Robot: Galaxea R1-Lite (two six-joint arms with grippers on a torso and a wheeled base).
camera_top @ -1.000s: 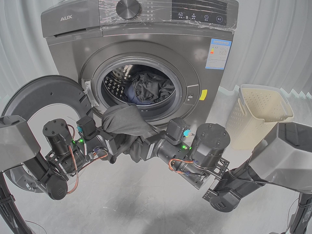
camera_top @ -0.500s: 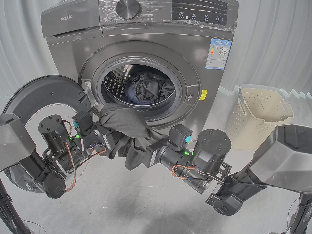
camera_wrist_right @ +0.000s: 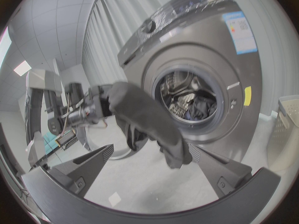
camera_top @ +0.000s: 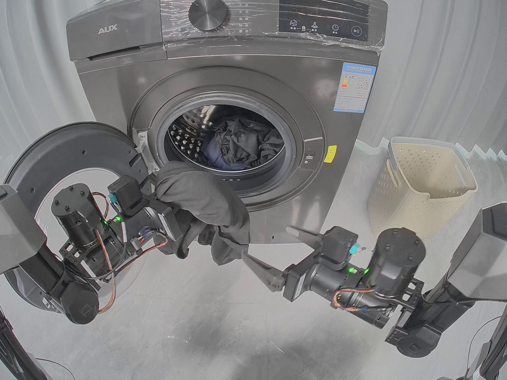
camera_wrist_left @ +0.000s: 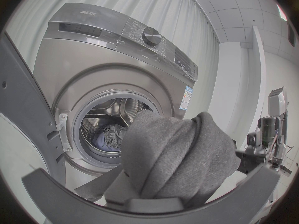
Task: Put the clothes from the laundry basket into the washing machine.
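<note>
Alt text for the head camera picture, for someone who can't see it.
A dark grey garment hangs from the left gripper before the open mouth of the washing machine, whose drum holds clothes. The right gripper, jaws open, is nearby; a laundry basket stands beside the machine.

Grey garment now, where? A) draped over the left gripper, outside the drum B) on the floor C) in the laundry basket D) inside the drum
A: the grey garment hangs over the left gripper, in front of the opening of the washing machine, short of the drum.
</note>
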